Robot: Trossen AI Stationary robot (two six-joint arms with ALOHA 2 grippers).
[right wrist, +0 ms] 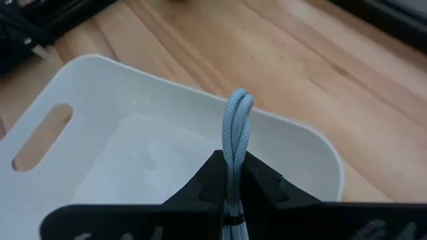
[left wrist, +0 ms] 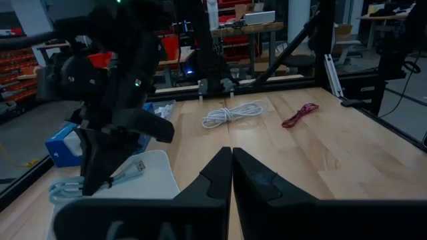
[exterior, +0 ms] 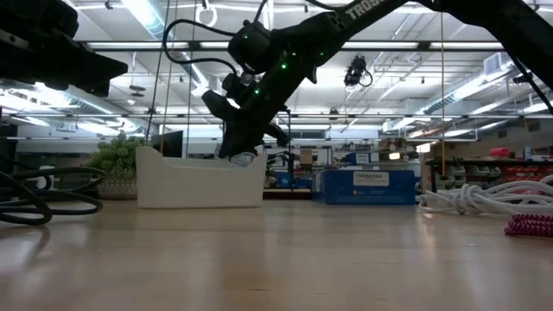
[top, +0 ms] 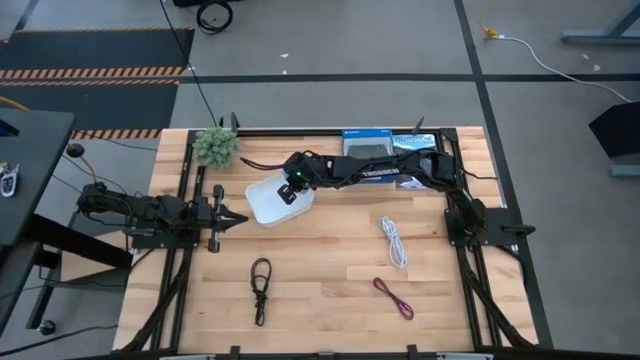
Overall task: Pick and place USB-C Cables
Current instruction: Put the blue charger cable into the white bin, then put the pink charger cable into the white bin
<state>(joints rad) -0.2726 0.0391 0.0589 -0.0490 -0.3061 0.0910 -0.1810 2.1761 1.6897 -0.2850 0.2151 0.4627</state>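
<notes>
My right gripper (right wrist: pixel 233 175) hovers over the white bin (top: pixel 262 207), shut on the grey-blue cable (right wrist: pixel 237 127). In the left wrist view that cable (left wrist: pixel 69 189) hangs under the right gripper. On the wood lie the black cable (top: pixel 260 288), the white cable (top: pixel 393 241) and the dark red cable (top: pixel 393 297). My left gripper (top: pixel 238 219) waits, shut, at the table's left side, pointing at the bin. My right gripper pinches the grey-blue cable bundle between its two fingers, near its folded end (right wrist: pixel 238 107), which sticks out beside the fingertips. The cable runs across the fingers. They slant down over the bin from the table's right. The rest of the cable, with its plug (left wrist: pixel 137 167), hangs toward the bin's floor.
Blue-and-black boxes (top: pixel 366 146) and a small green plant (top: pixel 215 147) stand along the far edge. A dark frame rail (top: pixel 330 131) runs around the tabletop. Bare wood lies between the bin and the near cables.
</notes>
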